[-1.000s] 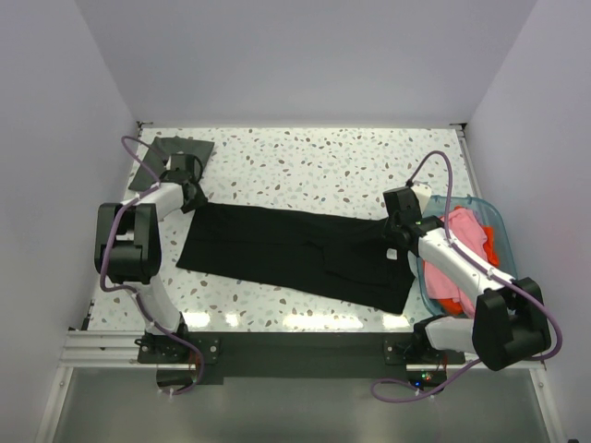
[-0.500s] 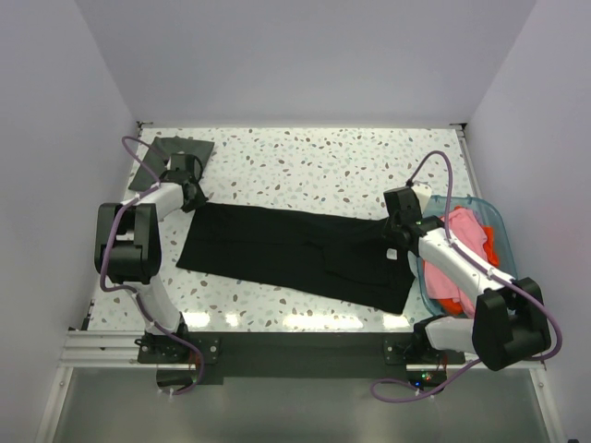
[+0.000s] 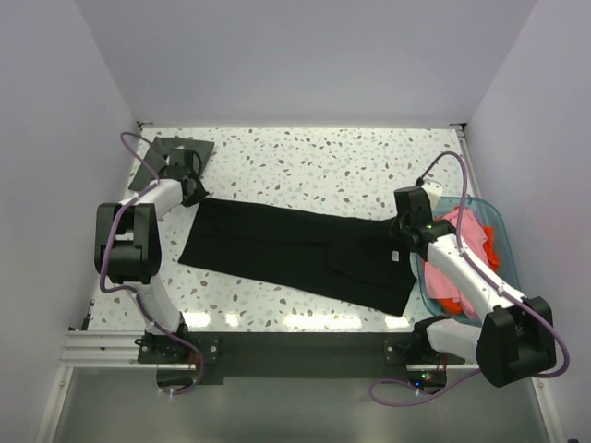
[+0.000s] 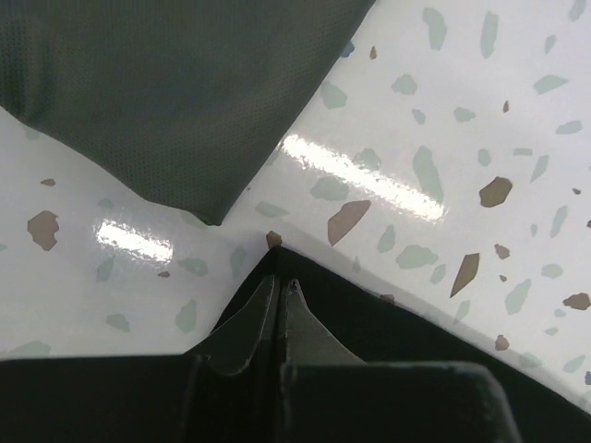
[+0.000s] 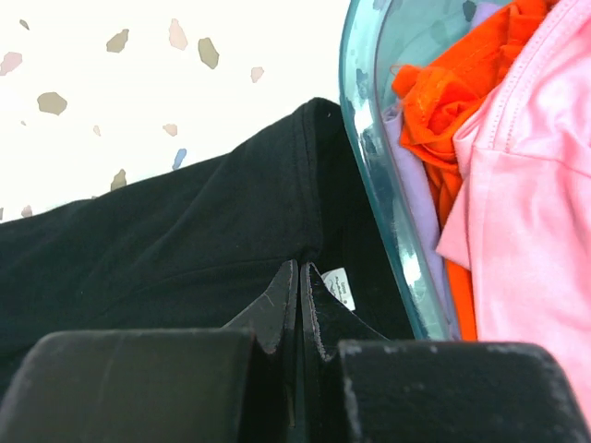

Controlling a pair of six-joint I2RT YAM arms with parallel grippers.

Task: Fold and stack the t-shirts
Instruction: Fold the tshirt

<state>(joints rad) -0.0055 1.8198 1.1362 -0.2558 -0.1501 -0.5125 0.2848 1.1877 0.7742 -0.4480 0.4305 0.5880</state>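
Observation:
A large black t-shirt lies spread across the speckled table. My left gripper is at its far left corner, and the left wrist view shows the jaws shut on that black corner. My right gripper is at the shirt's far right edge beside the tub. Seen from the right wrist, it is shut on a black fold next to a small white tag. A dark grey t-shirt lies folded at the back left.
A clear teal tub at the right edge holds a pink t-shirt and an orange one, close against the black shirt's right end. White walls enclose the table on three sides.
My left gripper has closed on the shirt's far left corner and drawn it slightly back. My right gripper has shifted a little right and up, still holding the shirt.

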